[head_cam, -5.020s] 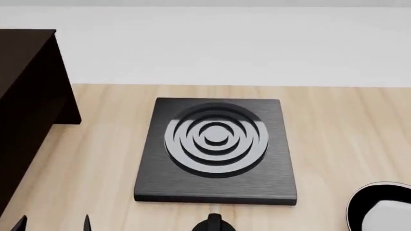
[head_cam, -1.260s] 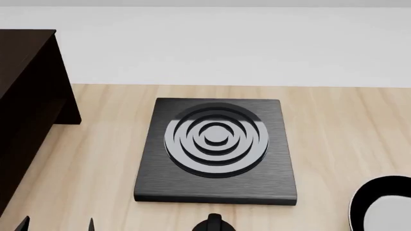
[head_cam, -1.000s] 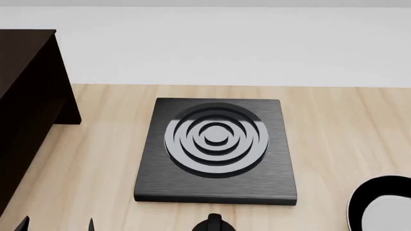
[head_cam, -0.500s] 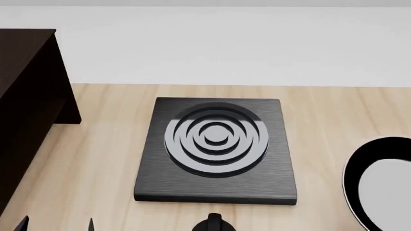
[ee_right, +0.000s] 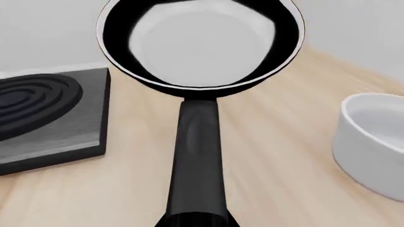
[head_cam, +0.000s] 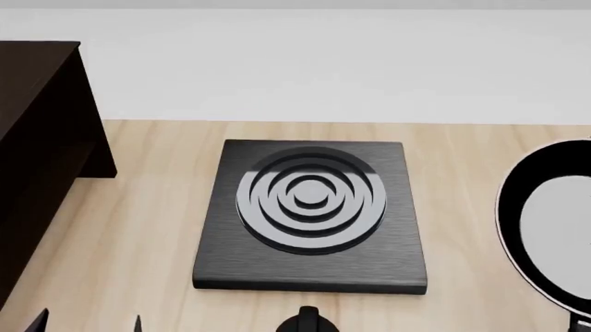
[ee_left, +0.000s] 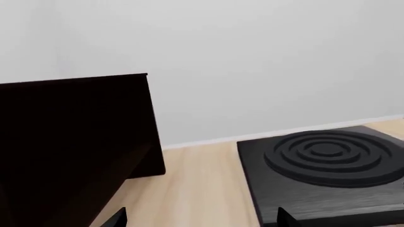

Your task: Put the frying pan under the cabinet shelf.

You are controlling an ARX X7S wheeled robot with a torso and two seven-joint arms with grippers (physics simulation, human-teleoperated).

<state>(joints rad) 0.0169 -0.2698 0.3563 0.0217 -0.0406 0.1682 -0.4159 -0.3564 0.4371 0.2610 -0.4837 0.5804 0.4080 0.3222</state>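
Note:
The frying pan, black with a thin light rim and a glossy inside, shows at the head view's right edge, cut off by the frame. In the right wrist view the pan hangs above the wooden table, its long handle running back into my right gripper, which is shut on it. The dark cabinet shelf stands at the far left. My left gripper is open and holds nothing, with the cabinet shelf just ahead of it to one side.
A square black hob plate with concentric rings lies mid-table, and a small black knob sits before it. A white bowl stands beside the pan's handle. The white wall runs behind the wooden table.
The frying pan has risen and moved away from me along the head view's right edge, and more of it shows. The left gripper's fingertips have shifted only slightly.

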